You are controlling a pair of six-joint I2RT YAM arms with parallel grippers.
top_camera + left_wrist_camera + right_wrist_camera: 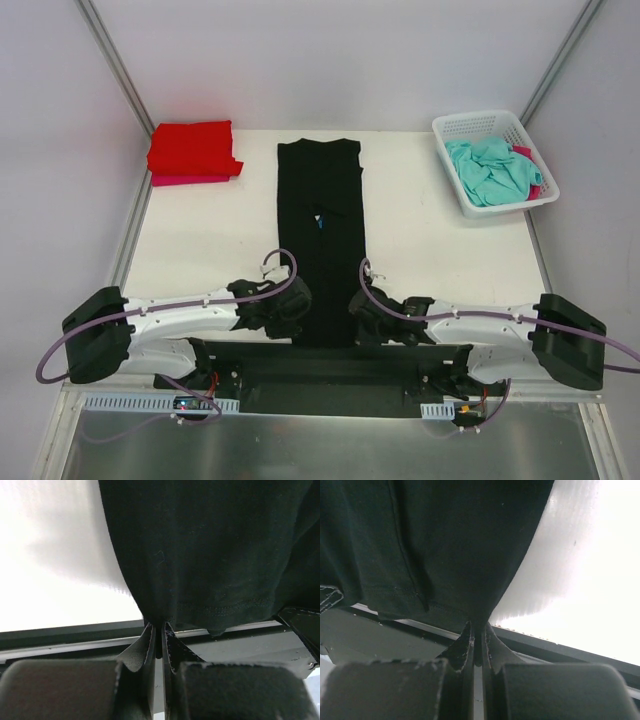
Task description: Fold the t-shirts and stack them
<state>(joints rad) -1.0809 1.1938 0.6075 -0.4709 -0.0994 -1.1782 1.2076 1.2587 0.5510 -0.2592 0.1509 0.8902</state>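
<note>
A black t-shirt (322, 235) lies folded into a long narrow strip down the middle of the table, a small blue and white spot showing at its centre. My left gripper (296, 312) is shut on its near left corner, and the black cloth (210, 555) is pinched between the jaws. On the other side, my right gripper (362, 314) is shut on the near right corner, with black cloth (445, 545) pinched between its jaws. A folded red t-shirt (192, 148) rests on a pink one (190, 180) at the far left. A teal t-shirt (490, 170) fills the basket.
A white mesh basket (480, 125) stands at the far right, with a bit of pink-red cloth (528, 160) beside the teal one inside. Metal frame posts rise at both back corners. The black arm mount runs along the table's near edge (330, 365).
</note>
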